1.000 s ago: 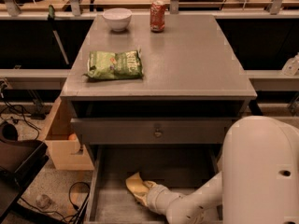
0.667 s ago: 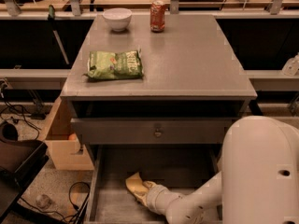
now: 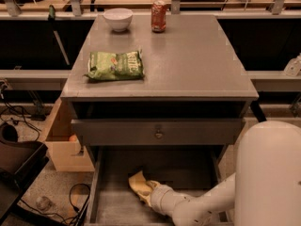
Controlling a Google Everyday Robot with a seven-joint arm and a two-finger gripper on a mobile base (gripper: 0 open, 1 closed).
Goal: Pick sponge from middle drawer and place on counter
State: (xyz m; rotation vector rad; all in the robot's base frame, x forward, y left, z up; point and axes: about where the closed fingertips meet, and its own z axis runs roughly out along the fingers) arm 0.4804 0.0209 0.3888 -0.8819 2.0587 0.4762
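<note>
The middle drawer [image 3: 188,166] is pulled open at the bottom of the view, below a shut drawer front with a round knob [image 3: 159,134]. The tan-yellow fingers of my gripper are in the drawer at its left front. My gripper [image 3: 147,190] is down inside the drawer, with its fingers shut, and no separate sponge can be seen beside it. The white arm [image 3: 197,206] reaches in from the lower right. The grey counter [image 3: 188,60] is the cabinet top above.
On the counter are a green chip bag [image 3: 115,65] at the left front, a white bowl [image 3: 117,19] and a red can [image 3: 158,16] at the back. A wooden box [image 3: 63,145] and cables lie on the floor at left.
</note>
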